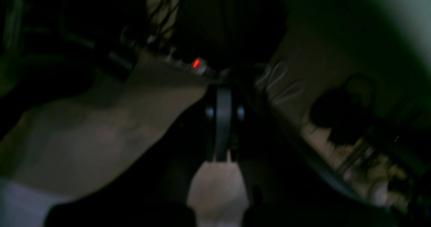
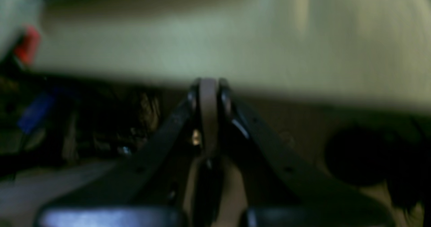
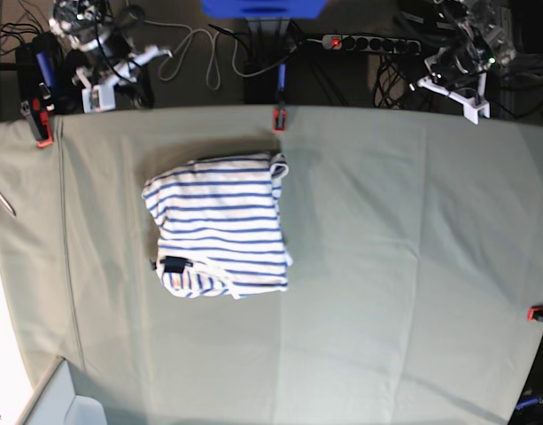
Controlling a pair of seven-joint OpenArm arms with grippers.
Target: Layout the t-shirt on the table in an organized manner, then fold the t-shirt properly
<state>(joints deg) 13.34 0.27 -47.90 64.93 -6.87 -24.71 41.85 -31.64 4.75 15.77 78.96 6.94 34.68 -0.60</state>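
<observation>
Black pincers [image 1: 222, 119] [image 2: 208, 109] closed, empty.

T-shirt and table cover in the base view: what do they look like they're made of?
The t-shirt looks like soft knit fabric, probably cotton: matte white with thin blue stripes, folded with rumpled edges. The table is covered in matte pale grey-green cloth, with faint creases and red clamps holding its edges.

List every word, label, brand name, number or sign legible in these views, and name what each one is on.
No text can be read in any view.
Dark label at the neck of the t-shirt: a small dark patch, too small to read.
Power strip beyond the table: only a red light shows, no lettering.
Both wrist views: too dark and blurred for any marking.
</observation>
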